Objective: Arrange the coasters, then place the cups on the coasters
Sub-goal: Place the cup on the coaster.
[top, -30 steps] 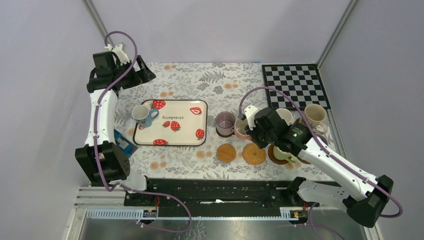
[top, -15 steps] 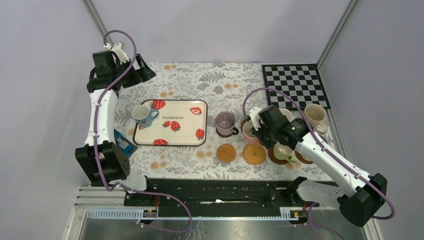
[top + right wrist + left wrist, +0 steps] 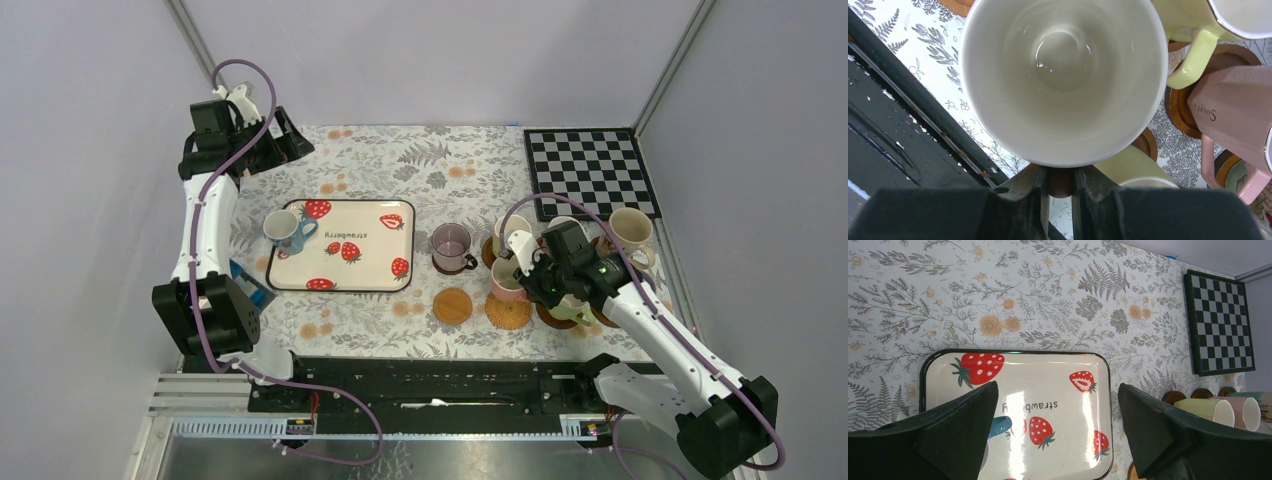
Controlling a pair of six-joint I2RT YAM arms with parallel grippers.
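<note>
My right gripper (image 3: 524,274) is shut on the handle of a pink cup (image 3: 503,287) with a white inside, held over the far edge of the woven coaster (image 3: 509,314). In the right wrist view the handle sits between my fingers (image 3: 1060,182), under the cup's (image 3: 1063,75) rim. A plain tan coaster (image 3: 452,306) lies bare beside it. The purple cup (image 3: 451,245) and a cream cup (image 3: 512,232) stand on dark coasters. A blue-handled white cup (image 3: 283,230) sits at the tray's left edge. My left gripper (image 3: 280,148) hangs open, high at the far left, with nothing in it (image 3: 1055,425).
The strawberry tray (image 3: 370,225) lies left of centre. The checkerboard mat (image 3: 592,168) lies at the far right corner. A tall cream cup (image 3: 630,230) and a green cup (image 3: 565,305) crowd the right side under my right arm. A blue object (image 3: 245,285) lies by the left arm.
My right gripper has carried the pink cup toward the near edge, from beside the purple cup to over the woven coaster. The left arm has hardly moved.
</note>
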